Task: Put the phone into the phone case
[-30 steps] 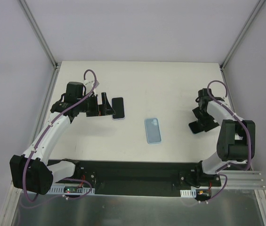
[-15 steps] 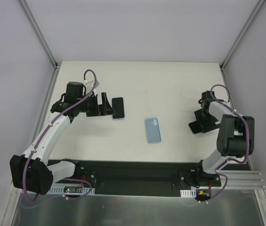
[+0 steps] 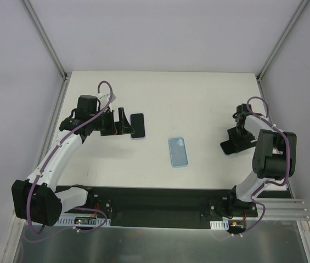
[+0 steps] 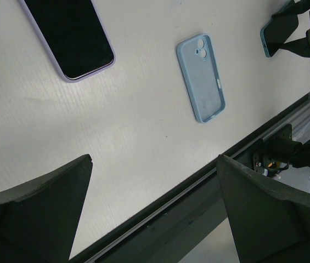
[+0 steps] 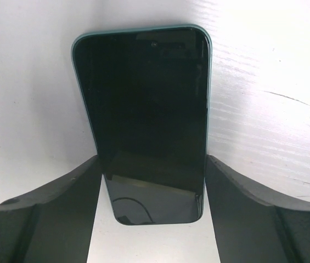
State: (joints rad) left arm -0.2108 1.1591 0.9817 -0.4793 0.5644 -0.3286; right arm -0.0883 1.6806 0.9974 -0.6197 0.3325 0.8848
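The phone point(image 3: 137, 126) lies screen up, left of centre, with a thin lavender edge; it also shows in the left wrist view point(image 4: 69, 35). The light blue phone case point(image 3: 179, 151) lies flat in the middle, with its camera cut-out at the far end, and shows in the left wrist view point(image 4: 201, 78). My left gripper point(image 3: 125, 123) is open and empty just left of the phone point(image 4: 153, 159). My right gripper point(image 3: 233, 143) is at the right side, apart from the case. Its jaws press against the long edges of a dark glossy slab with a teal rim point(image 5: 152, 104), which lies on the table.
The teal-rimmed slab also shows in the top view point(image 3: 228, 148) and in the left wrist view point(image 4: 278, 33). A black base rail point(image 3: 155, 200) runs along the near table edge. White walls and metal posts point(image 3: 45, 38) bound the table.
My right arm's forearm and wrist have shifted slightly to the right while its gripper stays at the slab. The left arm, phone and case have not moved.
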